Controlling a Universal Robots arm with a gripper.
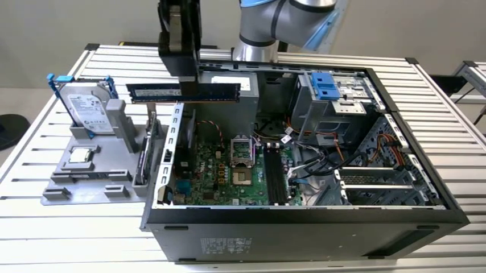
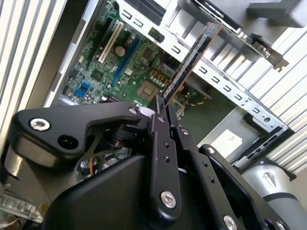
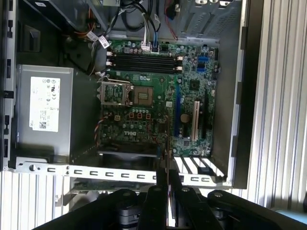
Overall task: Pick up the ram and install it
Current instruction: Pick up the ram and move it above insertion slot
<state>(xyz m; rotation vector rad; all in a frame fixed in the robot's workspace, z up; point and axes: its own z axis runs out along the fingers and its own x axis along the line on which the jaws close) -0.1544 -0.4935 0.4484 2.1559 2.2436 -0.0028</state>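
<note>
Two black fingers [image 2: 162,148] of the gripper [image 1: 188,90] pinch the ram [image 1: 220,92] near mid-length. They hold it level and on edge in the air, just over the open case's [image 1: 304,212] wall on the exterior view's left, beside the grey holder [image 1: 83,185]. In the first wrist view, the long black slots [image 3: 144,60] lie close together across the motherboard [image 3: 144,120], with nothing standing above them.

The gripper [image 1: 188,84] clamps the ram [image 1: 220,91] mid-length. The stick is level and airborne over the edge of the open computer case [image 1: 304,227], near the grey fixture [image 1: 83,182] holding a hard drive [image 1: 85,114].
</note>
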